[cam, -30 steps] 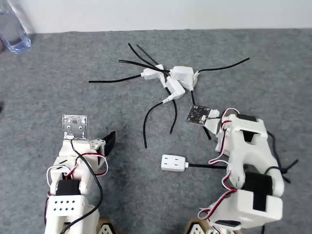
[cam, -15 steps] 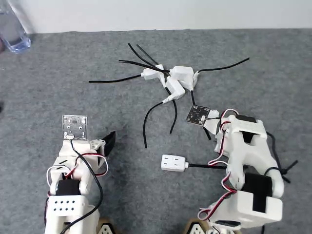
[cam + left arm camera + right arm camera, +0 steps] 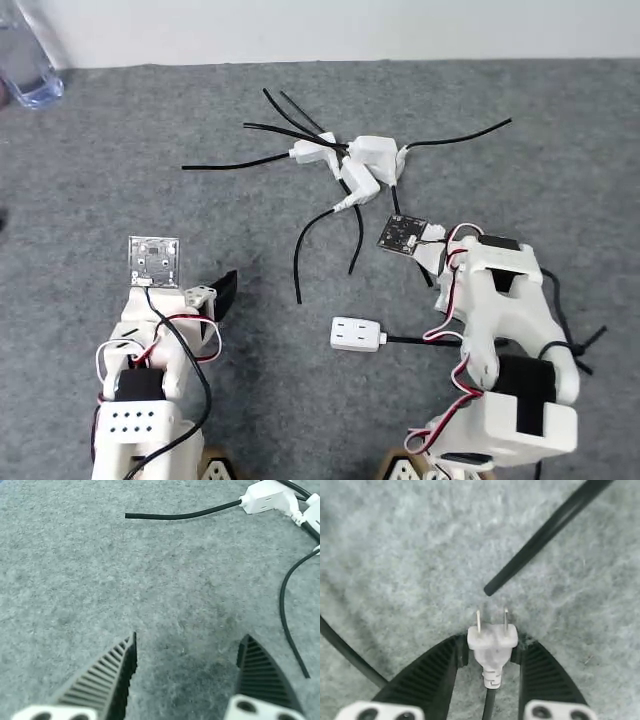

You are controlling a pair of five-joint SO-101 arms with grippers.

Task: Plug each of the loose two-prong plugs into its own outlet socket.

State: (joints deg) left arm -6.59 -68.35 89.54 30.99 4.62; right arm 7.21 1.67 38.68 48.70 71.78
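My right gripper is part open around a white two-prong plug, prongs pointing away over the grey carpet, close to the cut end of a black cord. In the high view the right wrist board sits just below a cluster of white plugs with black cords. A white outlet socket lies on the carpet beside the right arm, its black cord running right. My left gripper is open over bare carpet at the lower left; a white plug lies farther off.
Loose black cords spread from the cluster toward the middle of the carpet. A clear plastic container stands at the back left by the white wall. Open carpet lies between the two arms.
The right arm's wrist has shifted slightly left and forward. The left arm has kept still.
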